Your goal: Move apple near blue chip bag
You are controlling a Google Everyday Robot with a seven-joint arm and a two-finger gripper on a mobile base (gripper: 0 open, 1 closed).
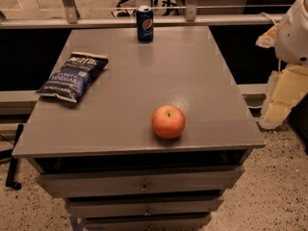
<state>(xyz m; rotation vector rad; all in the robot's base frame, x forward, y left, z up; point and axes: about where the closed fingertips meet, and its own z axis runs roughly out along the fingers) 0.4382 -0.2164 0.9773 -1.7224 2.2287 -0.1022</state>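
The apple (168, 121) is round, red-orange with a short dark stem, and sits on the grey cabinet top (144, 71) near its front edge, right of centre. The blue chip bag (73, 76) lies flat at the left edge of the top, well apart from the apple. My arm (293, 30) shows as white and cream segments at the right edge of the view, off to the side of the cabinet. My gripper itself is in view.
An upright blue Pepsi can (145, 24) stands at the back edge of the top. Drawers (142, 182) run below the front edge, the top one slightly open. A metal rail (144, 20) runs behind the cabinet. Speckled floor lies around it.
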